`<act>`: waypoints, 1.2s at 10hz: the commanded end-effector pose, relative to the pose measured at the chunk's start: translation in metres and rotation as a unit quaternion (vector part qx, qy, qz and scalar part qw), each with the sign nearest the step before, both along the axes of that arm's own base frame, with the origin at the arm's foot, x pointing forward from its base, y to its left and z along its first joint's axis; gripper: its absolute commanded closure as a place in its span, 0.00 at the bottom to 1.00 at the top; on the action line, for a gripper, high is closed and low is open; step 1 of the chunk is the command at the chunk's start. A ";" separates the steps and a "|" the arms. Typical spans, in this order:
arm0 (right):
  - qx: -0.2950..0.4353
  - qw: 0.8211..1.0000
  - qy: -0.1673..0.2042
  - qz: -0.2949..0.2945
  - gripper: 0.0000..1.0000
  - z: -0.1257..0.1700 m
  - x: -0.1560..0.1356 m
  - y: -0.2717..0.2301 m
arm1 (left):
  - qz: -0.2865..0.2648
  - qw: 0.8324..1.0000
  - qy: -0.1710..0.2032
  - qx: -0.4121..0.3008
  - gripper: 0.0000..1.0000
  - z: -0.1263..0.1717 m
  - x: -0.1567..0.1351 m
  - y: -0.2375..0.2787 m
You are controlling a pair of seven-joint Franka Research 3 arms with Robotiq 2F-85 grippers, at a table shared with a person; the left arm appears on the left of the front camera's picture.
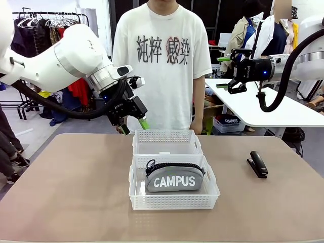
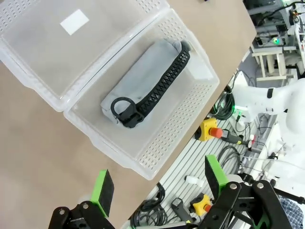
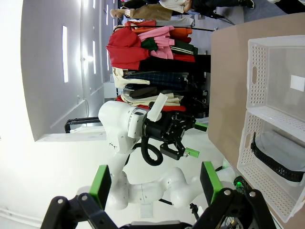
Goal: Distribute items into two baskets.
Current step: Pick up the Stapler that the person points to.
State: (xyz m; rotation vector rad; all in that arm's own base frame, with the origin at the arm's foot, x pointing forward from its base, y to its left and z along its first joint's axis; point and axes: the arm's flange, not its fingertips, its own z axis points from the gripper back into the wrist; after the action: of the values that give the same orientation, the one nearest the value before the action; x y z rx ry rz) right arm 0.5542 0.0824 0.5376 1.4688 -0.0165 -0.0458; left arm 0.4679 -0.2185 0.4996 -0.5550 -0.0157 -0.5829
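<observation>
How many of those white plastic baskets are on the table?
2. The near basket, closest to the robot, holds the grey pouch; the far basket stands directly behind it, toward the person. None seems hidden.

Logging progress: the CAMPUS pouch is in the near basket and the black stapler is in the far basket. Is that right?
Not quite. The front view shows the stapler lying on the table, to the robot's right of both baskets, not in the far basket. The pouch is indeed in the near basket.
</observation>
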 end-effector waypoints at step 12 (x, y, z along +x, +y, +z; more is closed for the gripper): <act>-0.001 1.000 -0.003 -0.004 0.00 0.003 0.000 0.001 | 0.334 0.908 0.125 -0.221 0.00 0.064 0.060 0.149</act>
State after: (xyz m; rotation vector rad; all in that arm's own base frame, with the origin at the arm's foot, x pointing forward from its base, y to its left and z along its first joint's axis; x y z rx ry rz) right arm 0.5542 0.0824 0.5377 1.4688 -0.0166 -0.0458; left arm 0.5271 -0.0718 0.5640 -0.9394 -0.0773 0.1183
